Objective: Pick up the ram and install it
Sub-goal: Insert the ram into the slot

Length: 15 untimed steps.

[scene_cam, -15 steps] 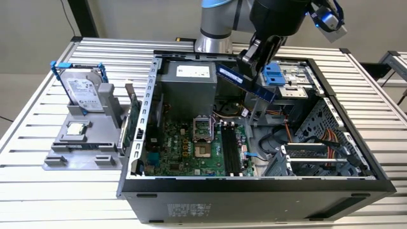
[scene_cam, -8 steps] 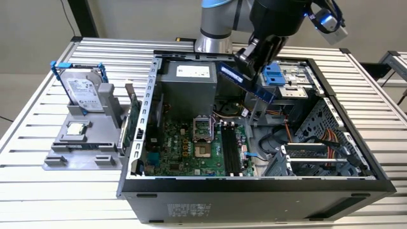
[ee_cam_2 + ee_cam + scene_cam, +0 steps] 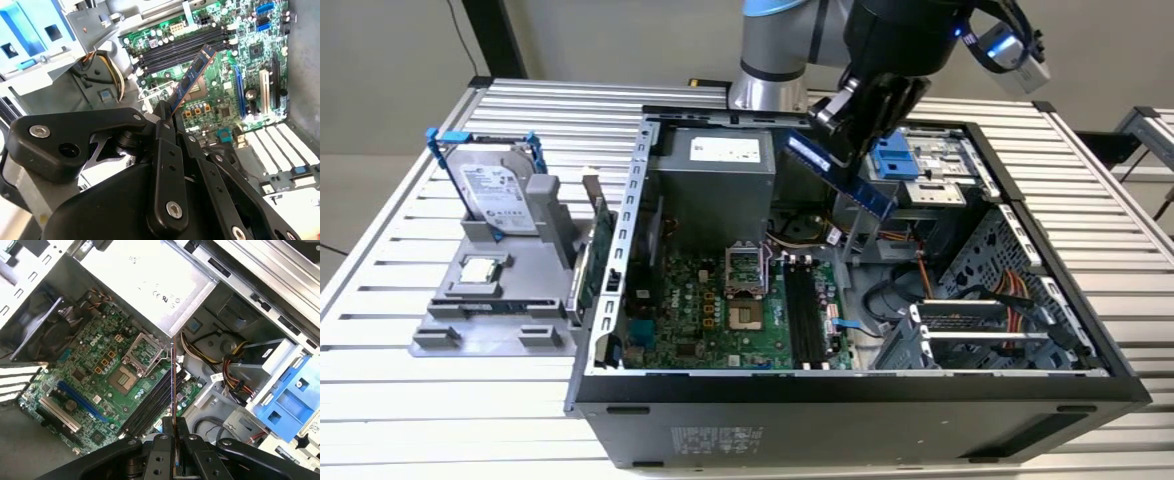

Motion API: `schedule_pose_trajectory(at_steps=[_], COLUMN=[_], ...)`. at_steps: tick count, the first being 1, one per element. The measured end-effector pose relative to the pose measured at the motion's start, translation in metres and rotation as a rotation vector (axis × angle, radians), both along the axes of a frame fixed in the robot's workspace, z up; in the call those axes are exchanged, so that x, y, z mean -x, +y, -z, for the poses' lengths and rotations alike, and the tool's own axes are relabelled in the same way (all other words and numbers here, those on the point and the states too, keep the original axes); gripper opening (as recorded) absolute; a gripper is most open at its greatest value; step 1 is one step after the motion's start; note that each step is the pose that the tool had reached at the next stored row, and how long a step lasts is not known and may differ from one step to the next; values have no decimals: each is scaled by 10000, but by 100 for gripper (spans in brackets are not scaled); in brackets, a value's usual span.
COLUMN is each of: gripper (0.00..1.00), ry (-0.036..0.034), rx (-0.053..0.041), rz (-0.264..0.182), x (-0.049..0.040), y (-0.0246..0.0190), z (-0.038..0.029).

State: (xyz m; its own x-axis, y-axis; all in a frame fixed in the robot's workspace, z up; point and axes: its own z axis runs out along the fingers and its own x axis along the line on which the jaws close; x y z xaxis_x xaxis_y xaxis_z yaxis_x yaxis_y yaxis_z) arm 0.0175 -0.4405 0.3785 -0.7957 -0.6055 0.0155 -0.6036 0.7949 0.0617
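Note:
My gripper hangs over the open computer case, shut on the ram. The ram is a long, narrow blue-green stick that slants down from the fingers towards the exterior view's right. In the second wrist view the ram juts out from between the black fingers above the green motherboard. In the first wrist view the ram is seen edge-on, well above the dark memory slots. Those slots lie lower in the case, apart from the stick.
A grey holder at the exterior view's left carries a silver hard drive in a blue frame and a small square processor chip. Inside the case are a power supply, a processor socket, cables and a blue drive bay.

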Motion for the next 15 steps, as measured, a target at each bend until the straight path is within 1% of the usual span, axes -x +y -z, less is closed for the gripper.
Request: schedule_pose_trajectory(at_steps=[15], gripper=[0], ry=[0], rx=[0], rz=[1967], x=[0], y=[-3], z=[1])
